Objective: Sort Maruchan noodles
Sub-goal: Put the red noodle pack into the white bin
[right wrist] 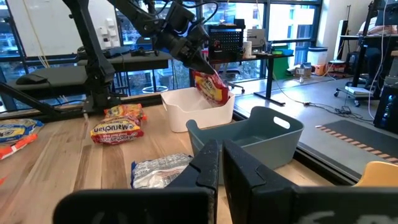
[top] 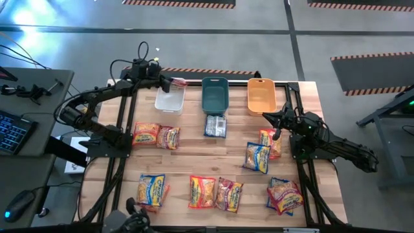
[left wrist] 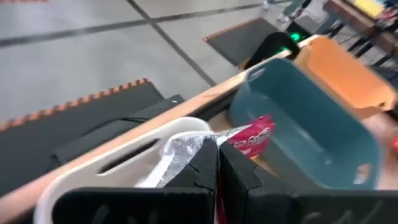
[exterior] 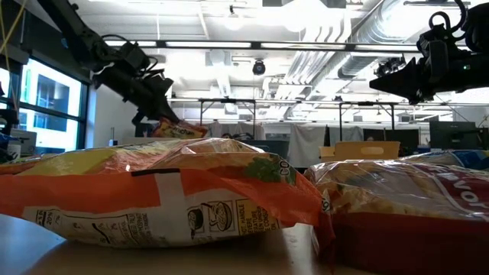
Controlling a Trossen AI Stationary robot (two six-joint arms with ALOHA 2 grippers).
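The wooden table (top: pixel 213 152) carries a white bin (top: pixel 169 98), teal bin (top: pixel 215 94) and orange bin (top: pixel 261 95) along its far edge, with Maruchan noodles (top: pixel 147 134) scattered nearer; "Maruchan" reads on one pack. The left gripper (top: pixel 169 82) pinches a pink-red packet (right wrist: pixel 211 87) over the white bin. The right gripper (top: pixel 278 120), jaws closed and empty, hovers beside the orange bin.

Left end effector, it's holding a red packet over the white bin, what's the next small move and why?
Probably lower a little and open. The left end effector is shut on the red packet, which hangs above the white bin, so releasing there should drop it in. The right end effector waits shut by the orange bin.
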